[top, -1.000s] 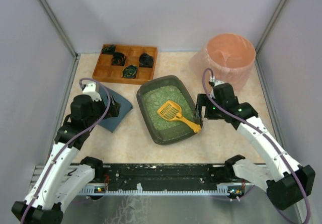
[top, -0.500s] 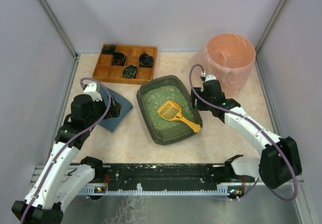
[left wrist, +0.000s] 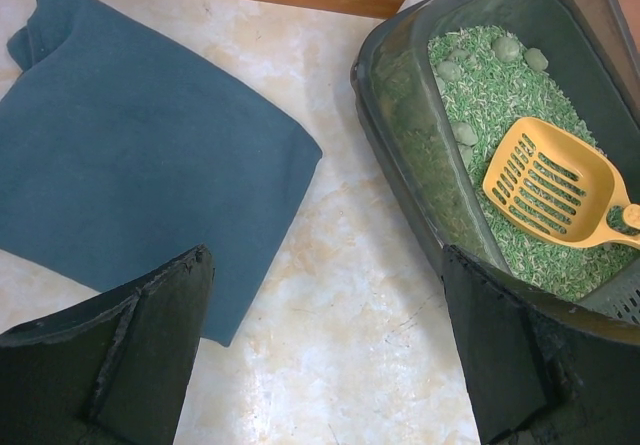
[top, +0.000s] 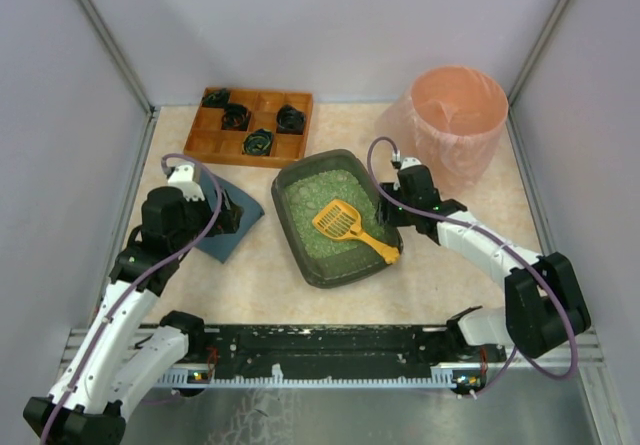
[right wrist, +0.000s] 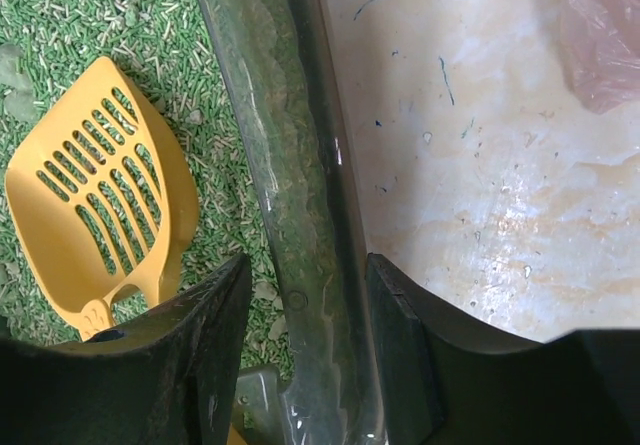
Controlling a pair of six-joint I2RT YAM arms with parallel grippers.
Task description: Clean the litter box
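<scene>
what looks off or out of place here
The litter box sits rotated, askew to the table edges. The yellow scoop lies in its litter, and the right tool straddles its rim.

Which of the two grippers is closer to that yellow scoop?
Right. The right gripper straddles the litter box rim just beside the scoop; the left gripper hangs by the blue cloth, outside the box's opposite side.
</scene>
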